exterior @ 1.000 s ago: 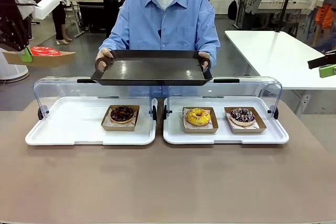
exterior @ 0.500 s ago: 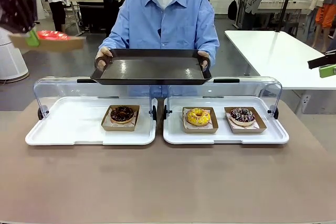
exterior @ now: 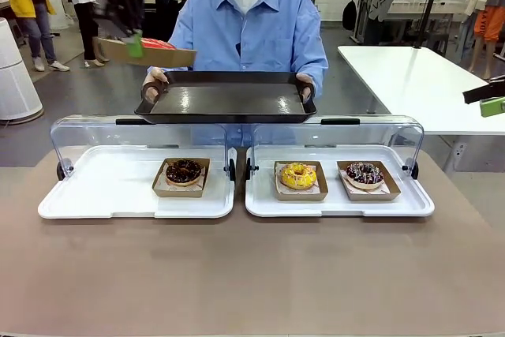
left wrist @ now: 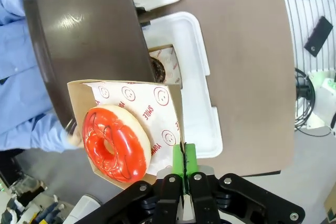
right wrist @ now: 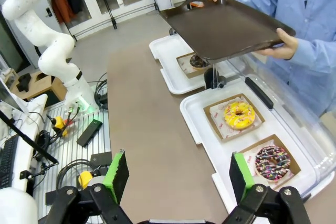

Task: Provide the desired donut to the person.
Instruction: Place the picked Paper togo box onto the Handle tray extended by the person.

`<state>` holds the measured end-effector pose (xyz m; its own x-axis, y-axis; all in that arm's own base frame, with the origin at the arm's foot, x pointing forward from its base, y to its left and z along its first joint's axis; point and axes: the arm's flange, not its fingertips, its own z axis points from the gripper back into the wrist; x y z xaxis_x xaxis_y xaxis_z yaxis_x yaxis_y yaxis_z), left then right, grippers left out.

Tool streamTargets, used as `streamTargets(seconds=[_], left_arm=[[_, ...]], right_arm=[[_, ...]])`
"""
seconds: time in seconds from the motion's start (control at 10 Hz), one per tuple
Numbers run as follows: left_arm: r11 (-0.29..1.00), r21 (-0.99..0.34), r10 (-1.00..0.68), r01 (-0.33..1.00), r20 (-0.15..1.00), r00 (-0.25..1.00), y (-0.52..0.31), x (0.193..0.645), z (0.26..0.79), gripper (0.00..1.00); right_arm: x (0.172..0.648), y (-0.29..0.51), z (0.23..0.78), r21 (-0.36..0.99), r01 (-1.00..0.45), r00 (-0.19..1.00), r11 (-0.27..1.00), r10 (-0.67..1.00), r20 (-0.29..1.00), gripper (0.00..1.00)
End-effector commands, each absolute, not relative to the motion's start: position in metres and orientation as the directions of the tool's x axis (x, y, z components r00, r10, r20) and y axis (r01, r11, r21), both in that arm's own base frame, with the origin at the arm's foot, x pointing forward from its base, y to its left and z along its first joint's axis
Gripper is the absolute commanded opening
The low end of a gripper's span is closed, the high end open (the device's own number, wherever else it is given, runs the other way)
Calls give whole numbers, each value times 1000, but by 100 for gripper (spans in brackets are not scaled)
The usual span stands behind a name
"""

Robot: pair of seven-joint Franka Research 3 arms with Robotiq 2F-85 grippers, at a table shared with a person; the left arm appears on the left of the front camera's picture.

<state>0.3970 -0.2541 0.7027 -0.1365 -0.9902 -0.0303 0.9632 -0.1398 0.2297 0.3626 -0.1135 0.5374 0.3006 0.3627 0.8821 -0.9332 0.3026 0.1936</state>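
Note:
A red-glazed donut (left wrist: 114, 144) lies in a brown cardboard tray (exterior: 150, 54) lined with printed paper. My left gripper (left wrist: 184, 162) is shut on that tray's edge and holds it in the air, just left of the dark serving tray (exterior: 227, 100). The person (exterior: 251, 25) in a light blue shirt holds the serving tray out with both hands, above the display cases. My right gripper (right wrist: 178, 171) is open and hangs over the table's right side; its green pad (exterior: 491, 105) peeks in at the right edge of the front view.
Two white display trays (exterior: 87, 195) (exterior: 264, 203) with raised clear lids sit on the brown table. The left one holds a chocolate donut (exterior: 183, 170); the right one holds a yellow donut (exterior: 298, 175) and a sprinkled donut (exterior: 364, 173). A white table (exterior: 410, 76) stands at the right.
My left gripper has carried the red donut's tray rightward from the far left edge to beside the person's serving tray. The person and my right gripper have hardly moved.

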Motion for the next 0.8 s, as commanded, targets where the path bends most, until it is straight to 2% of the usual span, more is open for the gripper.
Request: streamTargets(seconds=[0.0,0.5,0.7], left_arm=[[-102,208,-995,973,-40,-96,-277,433,701,1],[-34,217,-999,976,-9,-33,-274,495,651,1],[-42,206,-999,978,22,-48,-267,508,630,1]], right_arm=[[363,-113,538,187,-937,288,295,352,890,100],[363,-113,538,187,-937,288,295,352,890,100],[363,-113,538,187,-937,288,295,352,890,100]])
